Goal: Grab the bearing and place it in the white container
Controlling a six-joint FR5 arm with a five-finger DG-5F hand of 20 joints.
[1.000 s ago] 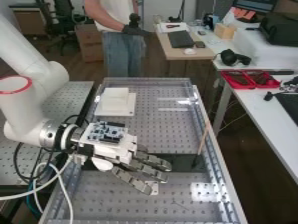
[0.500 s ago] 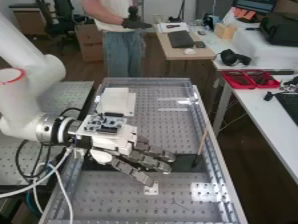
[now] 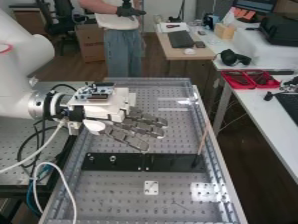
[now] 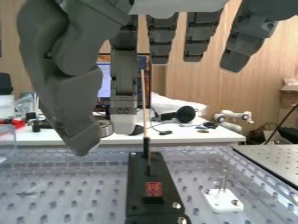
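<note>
Left of centre in the high view, over a grey perforated metal bench (image 3: pixel 110 195): a robot hand with angular dark grey fingers (image 3: pixel 126 139), closed to a narrow pinch between thumb and opposing fingertip. Held there, in the wrist view: a small ring-shaped bearing of bright metal (image 4: pixel 105 128). In the upper left of the high view, partly hidden behind the hand: a square-edged white container (image 3: pixel 132 98). Height of bearing over bench: several centimetres.

Expect slip as the main fault. Likely cause: small contact area, smooth metal against hard fingertips. Second fault: release off target, owing to obstruction of the container by the hand's boxy white housing (image 3: pixel 114 106) (align by more than one view). Third fault: outstretched fingers catching the container during lowering. If dropped on edge, possible rolling across the bench.

Materials and shapes: container, matt and pale; bench, regular grid of round holes with a dull sheen; lower centre of the high view, a long flat black plate (image 3: pixel 169 162) with bright round fasteners; further down, a small square white plate (image 3: pixel 151 188); right of centre, a thin wooden stick (image 3: pixel 203 137), leaning, straight and warm brown.
</note>
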